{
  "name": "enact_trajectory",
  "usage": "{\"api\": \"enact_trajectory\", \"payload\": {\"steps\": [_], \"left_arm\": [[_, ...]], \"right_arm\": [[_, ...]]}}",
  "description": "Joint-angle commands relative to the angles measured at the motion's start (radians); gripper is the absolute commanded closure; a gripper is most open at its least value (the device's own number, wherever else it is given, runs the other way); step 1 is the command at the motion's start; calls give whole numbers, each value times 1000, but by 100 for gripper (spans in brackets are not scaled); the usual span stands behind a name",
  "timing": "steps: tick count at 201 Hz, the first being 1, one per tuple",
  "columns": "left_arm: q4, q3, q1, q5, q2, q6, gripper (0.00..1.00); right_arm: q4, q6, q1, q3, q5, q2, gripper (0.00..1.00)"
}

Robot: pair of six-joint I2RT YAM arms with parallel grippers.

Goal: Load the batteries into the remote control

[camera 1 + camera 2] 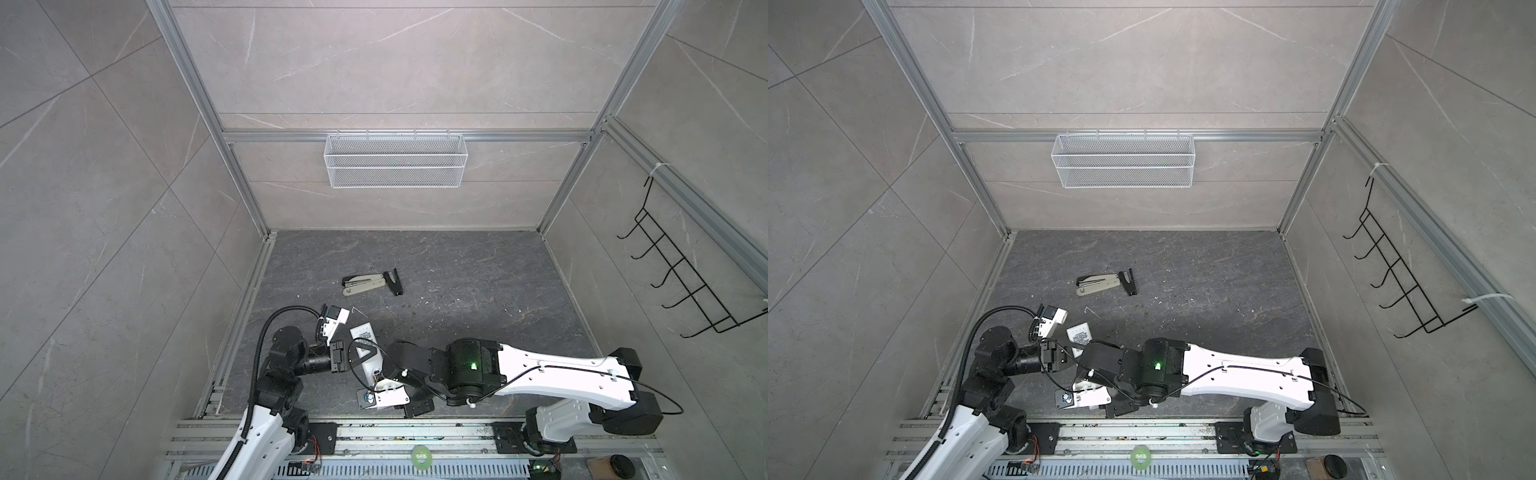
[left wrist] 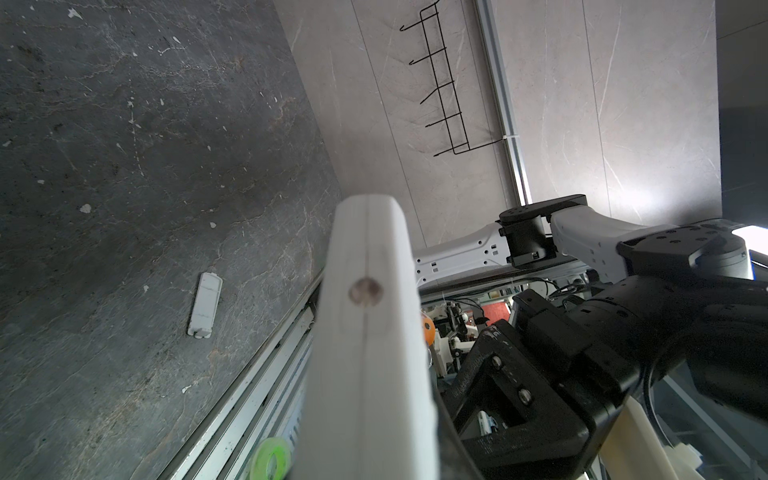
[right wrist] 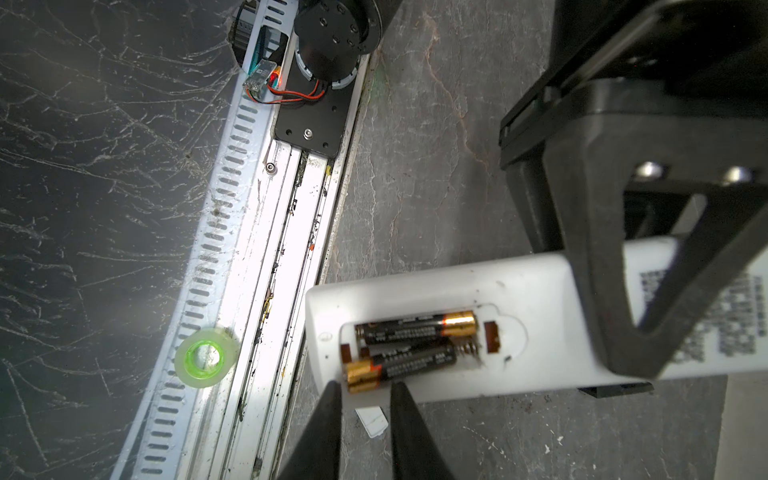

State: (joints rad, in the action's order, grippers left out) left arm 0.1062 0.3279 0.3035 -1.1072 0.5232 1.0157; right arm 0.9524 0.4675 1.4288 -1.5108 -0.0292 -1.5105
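The white remote control [image 3: 440, 291] is lifted off the floor, label side up, its battery bay uncovered. The black fingers [image 3: 590, 249] of my left gripper [image 1: 368, 351] are shut across its middle. Two black batteries with copper-gold ends lie in the bay. One battery [image 3: 419, 328] sits flat. The other battery [image 3: 399, 365] is tilted, its gold end raised over the bay's edge. My right gripper [image 3: 365, 386] has its tips on either side of that raised end, a narrow gap between the jaws and nothing clamped. The remote [image 2: 365, 332] fills the middle of the left wrist view.
A loose white battery cover [image 2: 205, 304] lies on the dark floor. A beige-and-black stapler [image 1: 363, 282] lies further back. A green tape roll [image 3: 205, 357] sits on the slotted rail at the front. A wire basket [image 1: 395, 160] hangs on the back wall and a hook rack [image 1: 681, 270] on the right wall.
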Motion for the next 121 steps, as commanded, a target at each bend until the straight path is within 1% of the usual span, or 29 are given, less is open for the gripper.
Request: {"api": "enact_trajectory", "payload": {"steps": [1,121], "left_arm": [[61,36,3,-39,-2,11,100],[72,32,3,-43,1,20,100]], "right_arm": [[-14,8,7,9,8,-14,76],[-63,10,5,42,-48,-31,82]]}}
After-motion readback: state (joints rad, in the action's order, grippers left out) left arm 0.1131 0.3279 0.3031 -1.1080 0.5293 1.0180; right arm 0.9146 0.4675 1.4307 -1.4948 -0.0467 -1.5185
